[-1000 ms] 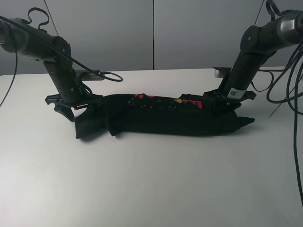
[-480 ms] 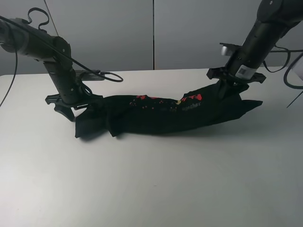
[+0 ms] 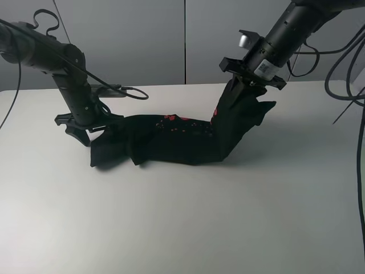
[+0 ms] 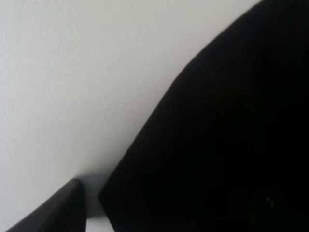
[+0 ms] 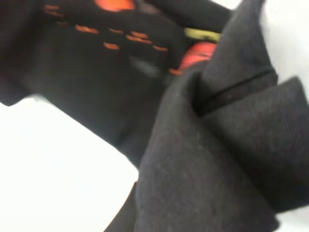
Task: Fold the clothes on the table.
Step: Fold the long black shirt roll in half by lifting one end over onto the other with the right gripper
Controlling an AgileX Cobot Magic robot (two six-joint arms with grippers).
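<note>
The right pincer (image 3: 251, 81), upper right of centre, is clamped on one end of the black T-shirt (image 3: 171, 140), held aloft while the rest lies mid-frame on the table (image 3: 182, 222); the left pincer (image 3: 85, 128), jaws apart, sits at the shirt's left end, so the lifted end should travel leftward, level, edges aligned.

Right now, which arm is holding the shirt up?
The right arm: its fingers pinch one end of the black shirt, raised above the table. The left arm's fingers sit low beside the end lying flat, open.
</note>
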